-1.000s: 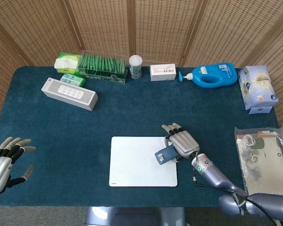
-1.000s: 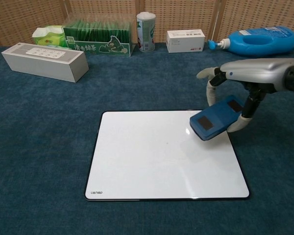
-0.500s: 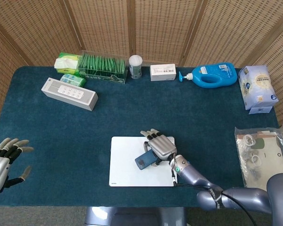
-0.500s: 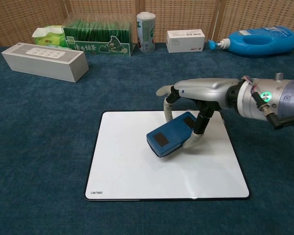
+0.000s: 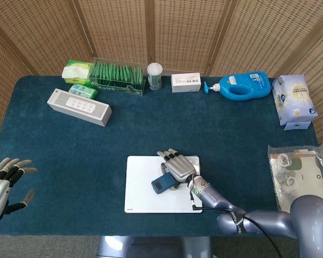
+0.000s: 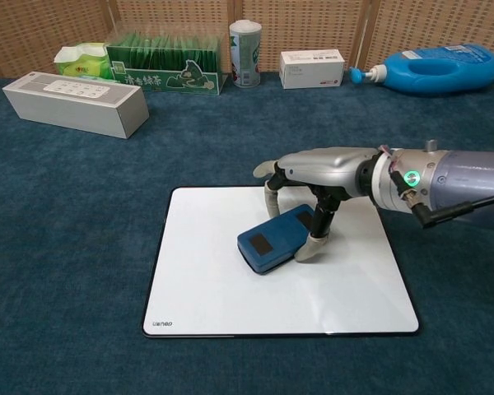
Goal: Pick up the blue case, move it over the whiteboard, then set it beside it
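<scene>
Covering nearly the whole scene, the dark blue table [image 5: 97,145] carries the whiteboard [image 6: 214,296] near its front edge, lying flat with its long side running left to right. Above the board's middle the right hand [image 6: 313,169] reaches in from the right, palm down, its fingers [image 6: 319,239] clamped on the far end of the blue case [image 6: 273,240]. That case sits over the centre of the whiteboard, its long axis running diagonally: the free end points toward the front-left, the held end toward the back-right under the palm. From the chest view the case looks tilted, free end lower and close to the board; whether it touches the surface cannot be told. A dark rectangular patch on the case's top face reads clearly there, while from above the hand hides only the held end of the case [image 5: 161,184]. Only the head view takes in the left hand [image 5: 2,185], at the table's front-left corner, fingers spread and holding nothing
</scene>
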`<state>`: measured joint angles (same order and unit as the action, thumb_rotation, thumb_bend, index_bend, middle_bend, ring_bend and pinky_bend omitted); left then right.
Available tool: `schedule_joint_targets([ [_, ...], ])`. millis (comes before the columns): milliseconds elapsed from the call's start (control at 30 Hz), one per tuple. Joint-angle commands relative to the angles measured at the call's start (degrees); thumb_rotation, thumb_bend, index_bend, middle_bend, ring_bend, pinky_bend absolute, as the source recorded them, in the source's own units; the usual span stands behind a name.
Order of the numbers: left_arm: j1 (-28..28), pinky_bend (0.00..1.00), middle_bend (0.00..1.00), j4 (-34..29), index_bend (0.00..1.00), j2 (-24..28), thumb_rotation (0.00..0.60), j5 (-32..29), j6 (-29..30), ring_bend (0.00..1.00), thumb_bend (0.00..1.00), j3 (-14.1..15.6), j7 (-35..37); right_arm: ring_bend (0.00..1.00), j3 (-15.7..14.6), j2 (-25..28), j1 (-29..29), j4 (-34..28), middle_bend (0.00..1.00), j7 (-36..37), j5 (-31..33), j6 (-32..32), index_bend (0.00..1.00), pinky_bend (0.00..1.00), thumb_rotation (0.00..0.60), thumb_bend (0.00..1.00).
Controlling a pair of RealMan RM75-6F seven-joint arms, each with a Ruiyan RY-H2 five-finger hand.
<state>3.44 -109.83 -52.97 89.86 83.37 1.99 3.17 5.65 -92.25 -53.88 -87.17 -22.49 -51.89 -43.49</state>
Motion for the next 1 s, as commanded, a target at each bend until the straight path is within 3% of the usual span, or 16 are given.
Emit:
schedule_joint_targets([
  [33, 0.1, 0.02, 0.20, -0.1, 0.28, 0.0, 0.600, 0.0, -0.2, 0.13, 0.46, 0.0, -0.1, 0.00, -0.6, 0.7, 0.5, -0.3, 0.03, 0.1, 0.1, -0.3, 0.67, 0.00, 0.600, 0.04],
  [333, 0.3, 0.02, 0.20, -0.5, 0.28, -0.1, 0.600, 0.7, -0.3, 0.13, 0.45, 0.0, -0.5, 0.00, -2.4, 4.6, 3.2, -2.7, 0.03, 0.9, -0.3, -2.6, 0.67, 0.00, 0.600, 0.04],
  [567, 0.6, 0.02, 0.20, -0.6, 0.28, -0.4, 0.600, 1.0, -0.5, 0.13, 0.46, 0.0, -0.6, 0.00, -1.5, 7.3, 3.5, -5.4, 0.03, 0.9, -1.4, -3.6, 0.67, 0.00, 0.600, 0.04],
  [1000, 0.7, 0.02, 0.20, -0.3, 0.28, -0.2, 0.600, 0.2, -0.7, 0.13, 0.46, -0.1, -0.4, 0.00, 0.1, 2.6, 1.5, -2.7, 0.04, 1.7, -1.4, -1.8, 0.67, 0.00, 0.600, 0.03],
])
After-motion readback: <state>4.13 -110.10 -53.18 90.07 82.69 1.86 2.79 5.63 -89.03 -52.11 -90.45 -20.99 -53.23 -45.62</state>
